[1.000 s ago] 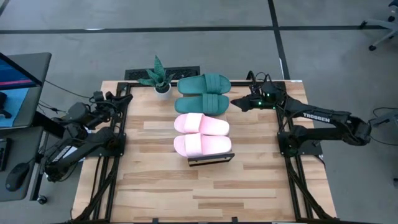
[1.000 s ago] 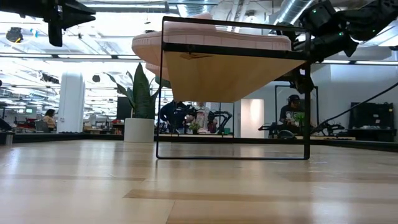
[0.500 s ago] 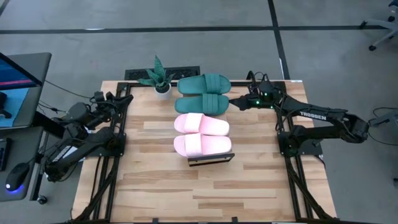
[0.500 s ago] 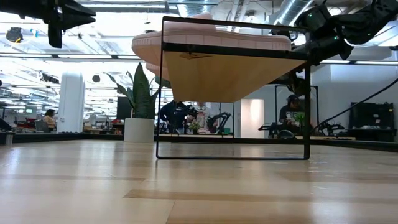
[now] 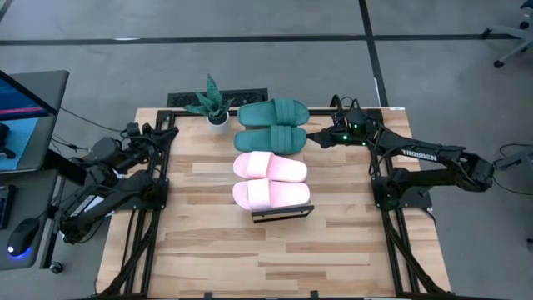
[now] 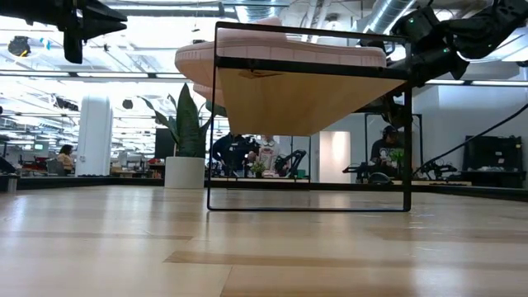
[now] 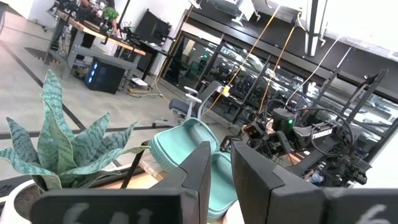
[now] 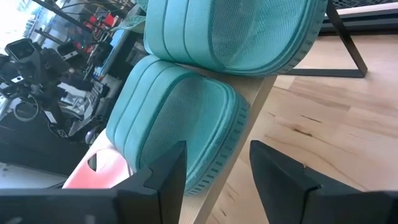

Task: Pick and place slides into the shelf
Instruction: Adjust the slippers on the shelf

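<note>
Four slides lie side by side, soles down, on the shelf's plank top (image 5: 283, 213). The two dark green ones (image 5: 273, 112) (image 5: 271, 139) are at its far end and the two pale pink ones (image 5: 269, 167) (image 5: 271, 194) at its near end. My right gripper (image 5: 310, 137) is open and hovers just right of the nearer green slide (image 8: 180, 130), whose end lies ahead of its spread fingers (image 8: 217, 171) without touching them. My left gripper (image 5: 158, 125) waits at the table's left edge. Its fingers (image 7: 221, 180) stand a narrow gap apart.
A small potted plant (image 5: 212, 104) stands on the table just left of the far green slide. The low view shows the shelf's dark frame (image 6: 216, 115) with a pink slide (image 6: 280, 54) on top. Bare wood lies near and on both sides of the shelf.
My right gripper has moved a little toward the table's left, closer to the green slides, and then kept still. The slides have stayed where they were.
</note>
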